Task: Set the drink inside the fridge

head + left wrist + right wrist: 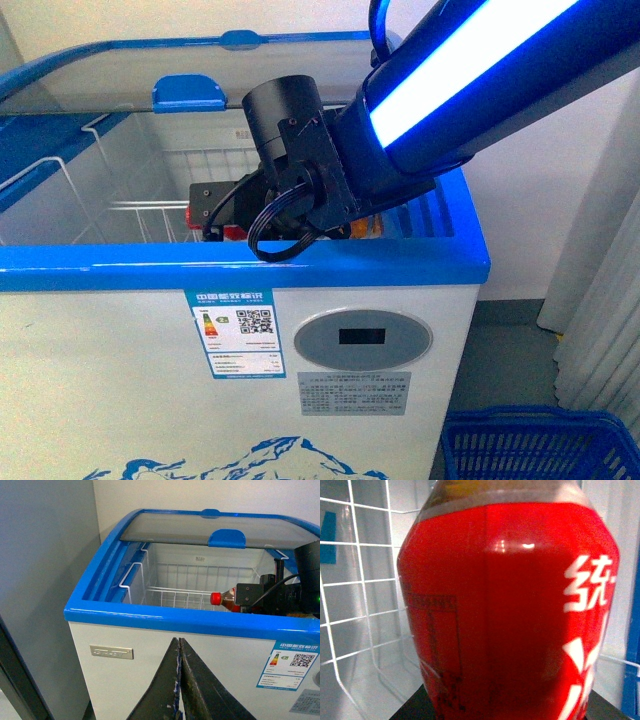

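The right arm (470,90) comes in from the upper right of the front view, a big black tube with a bright blue-white light strip, and it reaches down over the front rim of the fridge (240,268) into the open chest. The right gripper (215,215) sits just inside the rim, middle of the frame, and it's got the drink (226,599) clamped in it. In the left wrist view the bottle lies sideways, right of centre, red cap pointing toward the left of the frame, amber neck showing, the rest hidden behind the black gripper body. It's over the white wire basket (175,597) inside the fridge; can't tell if it's touching the wires or hanging just above them.

The right wrist view is basically all bottle: the red wrap with white Chinese characters fills the frame, with the basket wires along the left edge and a sliver of blue at the right edge.

The glass lid (200,530) is slid to the back, its blue handle (226,538) in the upper middle of the left wrist view, so the front half of the chest is open.

The left gripper (179,680) shows at the bottom centre of its own view, two dark fingers pressed together to a point, holding nothing, outside the fridge in front of its white front wall.

A blue plastic basket (540,445) sits on the floor at the lower right of the front view, beside the fridge.
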